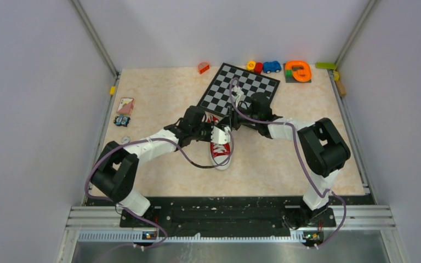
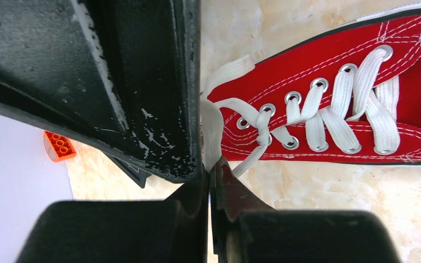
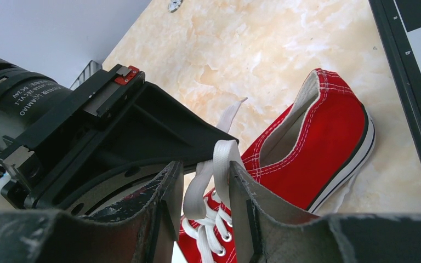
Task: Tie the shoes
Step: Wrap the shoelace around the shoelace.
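The red shoe (image 1: 220,149) with white laces lies mid-table, toe toward the arms. My left gripper (image 1: 211,131) meets it from the left. In the left wrist view the left gripper (image 2: 211,167) is shut on a white lace (image 2: 212,129) that runs up from the top eyelets of the shoe (image 2: 318,60). My right gripper (image 1: 231,121) comes in from the right. Seen from the right wrist, the right gripper (image 3: 204,167) is open. A folded lace loop (image 3: 197,192) hangs between its fingers, brushing the right finger, above the shoe (image 3: 334,126).
A chessboard (image 1: 240,87) lies just behind the shoe, its edge (image 3: 416,82) close to the heel. Small toys line the back: an orange brick (image 1: 203,67), a blue car (image 1: 272,66), an orange piece (image 1: 299,71). A card (image 1: 125,105) rests at the left.
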Available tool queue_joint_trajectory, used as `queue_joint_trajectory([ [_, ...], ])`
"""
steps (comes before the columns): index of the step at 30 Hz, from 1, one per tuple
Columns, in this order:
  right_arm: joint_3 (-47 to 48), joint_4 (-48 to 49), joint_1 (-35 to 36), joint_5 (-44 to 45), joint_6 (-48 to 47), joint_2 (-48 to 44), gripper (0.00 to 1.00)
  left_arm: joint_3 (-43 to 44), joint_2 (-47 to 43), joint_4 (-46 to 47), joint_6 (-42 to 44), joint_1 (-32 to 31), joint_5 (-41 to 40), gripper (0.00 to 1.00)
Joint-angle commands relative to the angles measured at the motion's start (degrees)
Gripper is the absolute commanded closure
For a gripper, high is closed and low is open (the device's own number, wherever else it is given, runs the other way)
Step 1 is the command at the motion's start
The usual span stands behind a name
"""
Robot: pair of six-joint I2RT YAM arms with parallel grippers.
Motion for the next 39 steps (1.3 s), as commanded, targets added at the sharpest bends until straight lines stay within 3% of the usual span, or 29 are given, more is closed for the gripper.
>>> queue_joint_trajectory([
  [1,1.7,2.5,0.8,-0.3,-0.8,-1.7,0.63,2.3,1.0,2.0,-0.8,0.0,1.2,1.00],
  [6,1.7,2.7,0.8,-0.5,-0.8,-1.5,0.65,2.6,1.6,1.9,-0.8,-0.2,1.4,1.00],
  [9,1.9,2.6,0.8,-0.8,-0.9,-1.4,0.74,2.8,1.8,2.0,-0.8,-0.1,1.3,1.00],
  [11,2.0,2.5,0.8,-0.9,-1.3,-1.3,0.87,2.7,1.8,2.1,-0.9,-0.2,1.0,1.00],
  [14,2.1,1.9,0.8,-0.6,-2.1,-1.2,0.98,2.6,1.6,2.8,-1.6,-0.1,0.5,0.98],
  [18,2.1,1.4,0.8,0.3,-3.1,-1.3,1.00,0.4,-0.3,4.3,-2.9,-0.2,-0.4,0.89],
  [21,2.2,1.4,0.8,0.3,-3.5,-1.2,1.00,-2.0,-3.6,6.5,-5.6,-0.2,-1.3,0.80],
  [24,2.3,1.6,0.8,0.5,-3.5,-1.2,1.00,-4.8,-7.7,7.4,-9.9,-0.1,-1.9,0.60],
  [26,2.3,1.6,0.8,0.5,-3.7,-1.3,1.00,-7.2,-10.8,8.5,-12.4,-0.1,-1.8,0.41],
  [29,2.1,1.4,0.8,0.5,-4.3,-1.5,1.00,-11.8,-16.2,12.3,-17.6,-0.1,-0.5,0.23],
  [36,0.9,2.8,0.8,-1.1,-6.0,-2.1,1.00,-22.5,-29.7,29.3,-39.8,0.5,-3.4,0.18],
  [39,0.8,2.9,0.9,-1.6,-6.6,-2.2,1.00,-22.6,-32.0,33.0,-56.0,0.8,-14.3,0.16],
])
